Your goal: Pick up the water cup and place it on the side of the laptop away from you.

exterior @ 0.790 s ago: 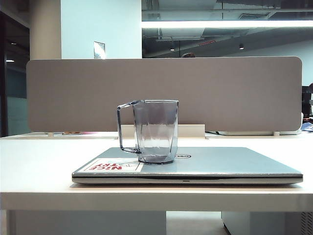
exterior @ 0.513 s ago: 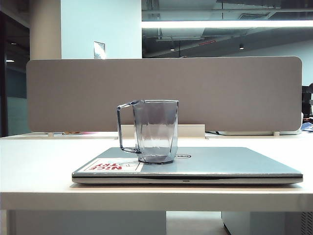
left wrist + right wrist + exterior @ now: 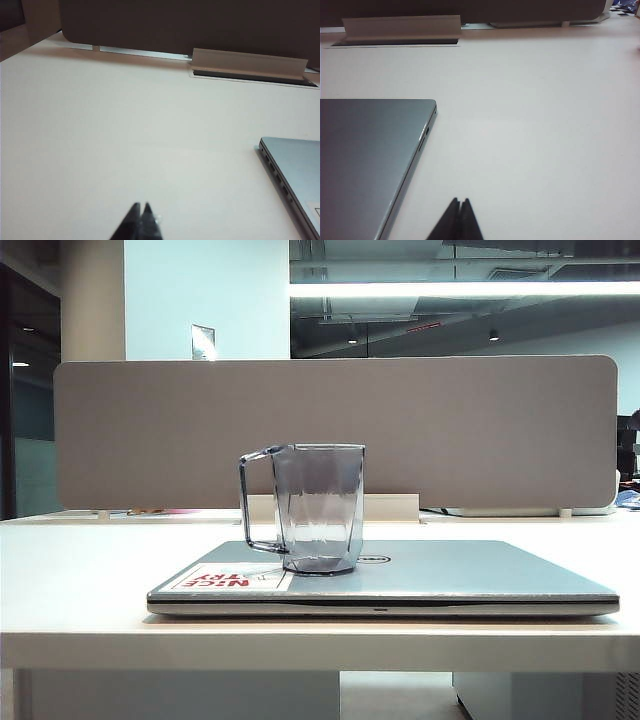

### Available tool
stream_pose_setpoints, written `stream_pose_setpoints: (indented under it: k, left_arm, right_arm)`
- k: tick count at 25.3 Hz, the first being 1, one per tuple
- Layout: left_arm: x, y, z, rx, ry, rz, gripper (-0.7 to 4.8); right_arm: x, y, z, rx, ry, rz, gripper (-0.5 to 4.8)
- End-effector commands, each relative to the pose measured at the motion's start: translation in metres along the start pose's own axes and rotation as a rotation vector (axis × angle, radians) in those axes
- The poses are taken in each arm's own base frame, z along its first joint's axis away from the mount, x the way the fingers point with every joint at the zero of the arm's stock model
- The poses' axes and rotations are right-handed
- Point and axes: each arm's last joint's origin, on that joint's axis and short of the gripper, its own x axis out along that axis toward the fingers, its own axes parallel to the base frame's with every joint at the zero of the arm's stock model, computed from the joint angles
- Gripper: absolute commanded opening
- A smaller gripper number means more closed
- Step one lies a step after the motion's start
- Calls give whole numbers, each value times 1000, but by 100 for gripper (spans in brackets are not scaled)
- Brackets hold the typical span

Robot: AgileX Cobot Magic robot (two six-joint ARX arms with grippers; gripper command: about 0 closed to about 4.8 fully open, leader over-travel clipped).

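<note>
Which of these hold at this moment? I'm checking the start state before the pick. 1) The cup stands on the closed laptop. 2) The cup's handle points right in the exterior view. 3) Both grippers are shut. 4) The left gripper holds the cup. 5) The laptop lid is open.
1) True: the water cup stands upright on the lid of the laptop.
2) False: the handle points left.
3) True: the left gripper and right gripper both show their fingertips pressed together over the table.
4) False: it holds nothing; it hangs beside the laptop.
5) False: the lid is closed.
</note>
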Motion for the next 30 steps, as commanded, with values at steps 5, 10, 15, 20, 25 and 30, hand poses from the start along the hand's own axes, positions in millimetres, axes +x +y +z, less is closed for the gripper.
stream_pose_setpoints:
  k: [5,10,15,20,25,30]
  left_arm:
    - [0,-1,2,-10,-13,-27,-4]
    - [0,-2,2,-31,-9,-74,-5]
    - [-1,-7,2,-96,11,-217,-5]
    - [-2,-10,2,-85,23,-331,-5]
    - [-3,-12,6,-81,19,-377,-5]
    - [-7,-14,20,-75,-12,-423,-5]
  right_arm:
    - [0,1,-1,77,-5,38,-1]
    - [0,5,0,185,2,164,-1]
    - [0,6,1,184,1,206,-1]
    - [-1,9,2,180,3,300,-1]
    - [-1,9,2,179,2,320,-1]
    - [-1,9,2,179,1,319,-1]
